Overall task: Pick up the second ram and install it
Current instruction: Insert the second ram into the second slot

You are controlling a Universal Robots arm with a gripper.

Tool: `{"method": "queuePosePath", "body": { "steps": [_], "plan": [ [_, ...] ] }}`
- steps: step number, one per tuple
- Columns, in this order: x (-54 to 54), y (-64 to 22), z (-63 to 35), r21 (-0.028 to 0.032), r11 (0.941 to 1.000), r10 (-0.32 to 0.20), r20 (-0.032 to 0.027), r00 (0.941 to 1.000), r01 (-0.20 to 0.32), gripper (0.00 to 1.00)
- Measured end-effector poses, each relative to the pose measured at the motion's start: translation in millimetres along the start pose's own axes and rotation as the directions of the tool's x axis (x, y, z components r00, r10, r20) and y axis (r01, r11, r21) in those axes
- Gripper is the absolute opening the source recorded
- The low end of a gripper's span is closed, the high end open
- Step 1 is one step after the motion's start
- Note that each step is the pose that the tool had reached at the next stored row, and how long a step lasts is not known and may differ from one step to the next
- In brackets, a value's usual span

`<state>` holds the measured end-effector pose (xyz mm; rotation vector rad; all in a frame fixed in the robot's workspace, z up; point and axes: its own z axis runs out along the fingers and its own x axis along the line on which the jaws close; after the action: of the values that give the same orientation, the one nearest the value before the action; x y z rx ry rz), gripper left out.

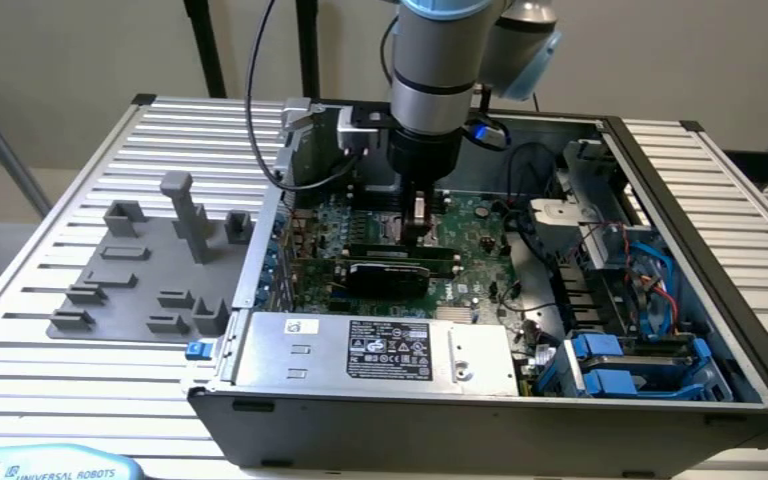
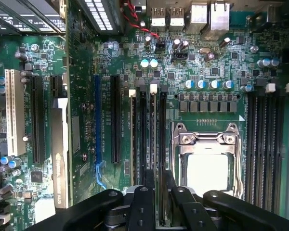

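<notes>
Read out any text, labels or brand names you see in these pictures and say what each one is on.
"UNIVERSAL ROBOTS": on the light blue part at the exterior view's lower left corner.
White sticker on the silver power supply: print too small to read.
Motherboard markings in the wrist view: too small to read.

Even, diffuse light fills the exterior view, with soft shadows inside the computer case (image 1: 704, 330). In the wrist view, glare washes out the CPU socket (image 2: 207, 168); the motherboard (image 2: 207, 57) appears sharp, and the near gripper (image 2: 164, 207) is dark and slightly soft.
</notes>
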<state>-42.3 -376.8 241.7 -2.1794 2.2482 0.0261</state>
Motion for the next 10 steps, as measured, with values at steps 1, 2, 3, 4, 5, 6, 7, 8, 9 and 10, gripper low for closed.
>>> {"method": "queuePosePath", "body": {
  "steps": [1, 2, 3, 4, 5, 6, 7, 8, 9, 10],
  "plan": [
    [0.0, 0.1, -0.8, -0.0001, 1.0, 0.0, 0.0019, 1.0, 0.0, 0.2],
    [0.0, 0.1, -0.9, 0.0, 1.0, 0.0, 0.0034, 1.0, 0.0, 0.13],
    [-0.1, 0.2, -0.8, 0.0001, 1.0, 0.0, 0.0039, 1.0, 0.0, 0.13],
    [-0.1, 0.5, -0.9, 0.0, 1.0, 0.0, 0.0041, 1.0, 0.0, 0.11],
    [0.0, 0.8, -0.9, 0.0, 1.0, 0.0, 0.0041, 1.0, 0.0, 0.11],
    [0.0, 1.0, -0.9, 0.0, 1.0, 0.0, 0.0041, 1.0, 0.0, 0.11],
    [0.0, 1.0, -0.9, -0.0001, 1.0, 0.0, 0.0041, 1.0, 0.0, 0.11],
    [0.0, 1.0, -0.9, -0.0001, 1.0, 0.0, 0.004, 1.0, 0.0, 0.11],
    [0.0, 1.1, -0.9, -0.0002, 1.0, 0.0, 0.004, 1.0, 0.0, 0.11],
    [0.0, 1.1, -0.9, -0.0003, 1.0, 0.0, 0.004, 1.0, 0.0, 0.11]
  ]
}}
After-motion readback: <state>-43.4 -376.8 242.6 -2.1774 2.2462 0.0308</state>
